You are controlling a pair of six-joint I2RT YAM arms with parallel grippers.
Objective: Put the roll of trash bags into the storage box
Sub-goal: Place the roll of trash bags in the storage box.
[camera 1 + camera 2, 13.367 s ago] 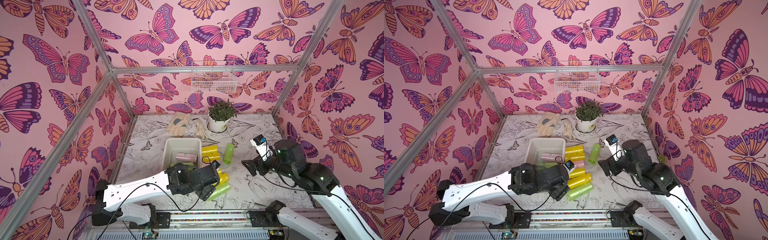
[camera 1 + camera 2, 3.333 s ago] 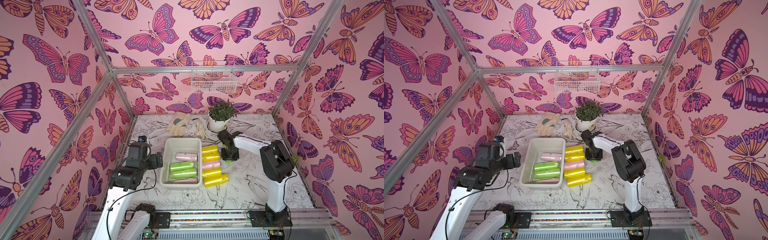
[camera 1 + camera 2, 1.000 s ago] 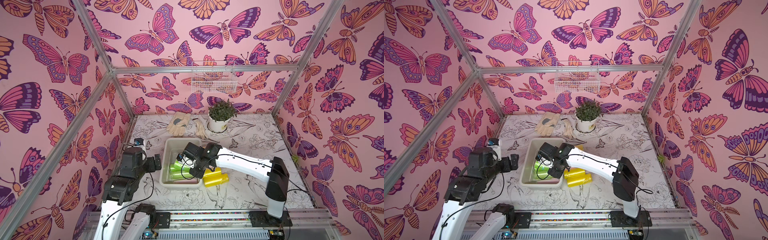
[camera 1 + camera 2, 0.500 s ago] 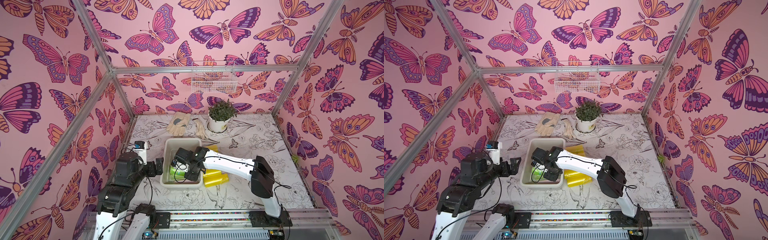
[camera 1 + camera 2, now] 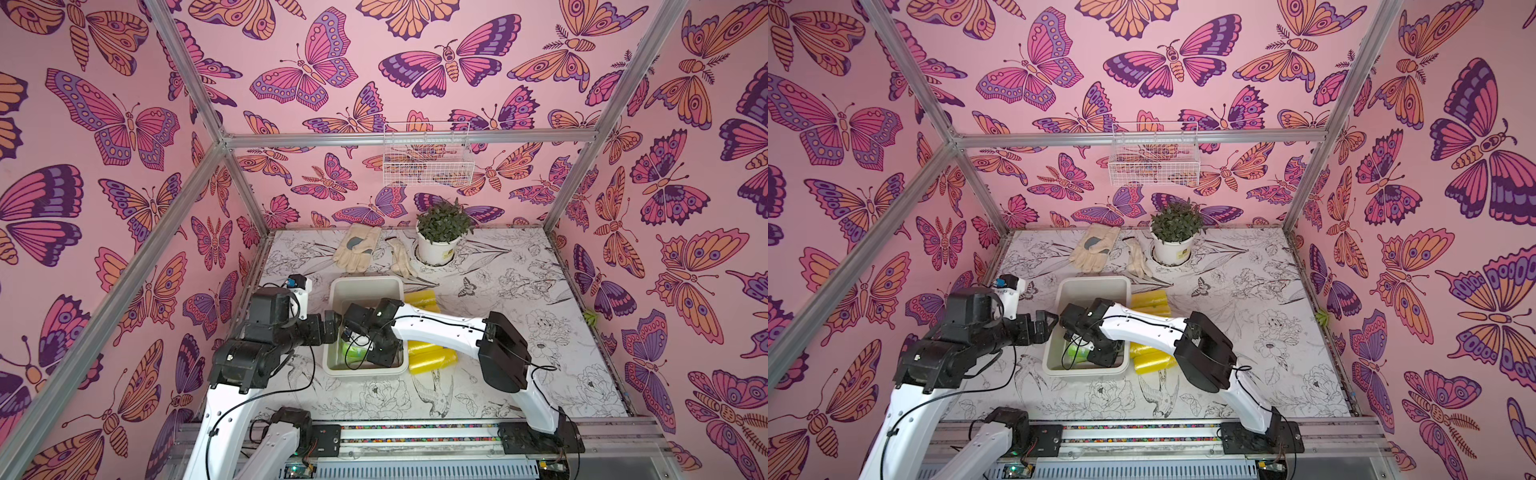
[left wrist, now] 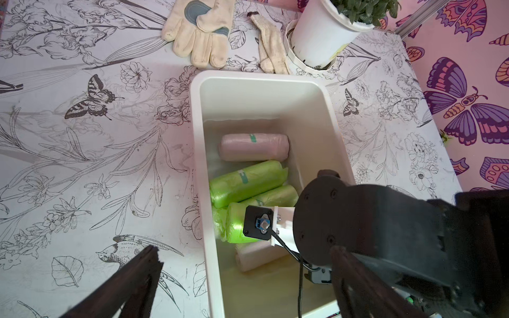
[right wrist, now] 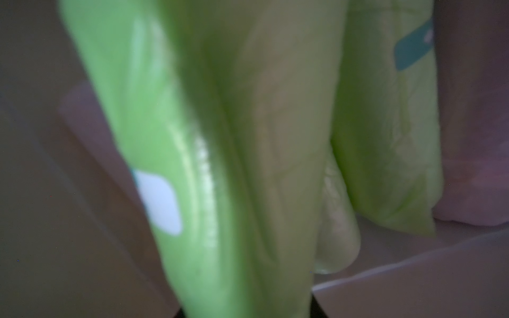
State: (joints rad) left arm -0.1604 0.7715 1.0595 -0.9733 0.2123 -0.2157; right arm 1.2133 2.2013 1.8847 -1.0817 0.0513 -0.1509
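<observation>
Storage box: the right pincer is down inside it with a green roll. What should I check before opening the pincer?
1. Grip: right pincer shut on the green roll: ok.
2. Position: the roll sits between the walls of the storage box, below the rim: ok.
3. Support under the roll's lower end: cannot tell, it is hidden.
4. Bare floor to land on: not ok; lying green rolls and a pale roll crowd that spot.
5. Left pincer open: ok.
6. Left pincer clear of the right arm: cannot tell; they look close in both top views.
</observation>
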